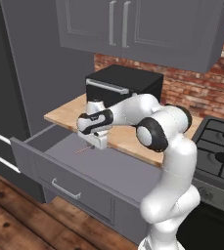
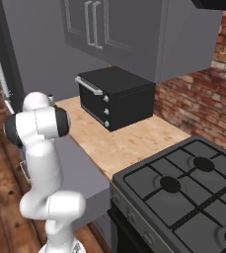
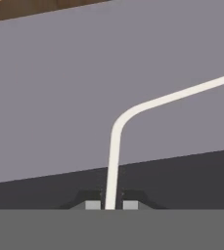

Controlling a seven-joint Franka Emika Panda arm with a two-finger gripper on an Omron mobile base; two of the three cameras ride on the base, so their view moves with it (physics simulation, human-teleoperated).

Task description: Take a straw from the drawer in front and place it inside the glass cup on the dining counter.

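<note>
The wide grey drawer [image 1: 101, 168] stands pulled open below the wooden worktop, its silver bar handle [image 1: 66, 189] on the front panel. My gripper [image 1: 96, 144] hangs just above the drawer's inside, pointing down. In the left base view the straw [image 1: 84, 150] shows as a thin pinkish line under the hand. The hand view has the pale straw [image 3: 114, 156] rising from between my two fingertips [image 3: 93, 205], then curving off to the right over the grey drawer wall [image 3: 55, 97]. The gripper [image 3: 111, 205] is shut on it. The glass cup and the dining counter are out of view.
A black toaster oven [image 1: 123, 87] sits on the light-wood worktop [image 1: 128, 136] behind the drawer. A gas stove [image 2: 188, 192] is to the right, grey wall cabinets [image 1: 143, 29] hang overhead, and a tall dark unit [image 1: 1, 97] stands to the left. Dark wooden floor [image 1: 15, 219] lies below.
</note>
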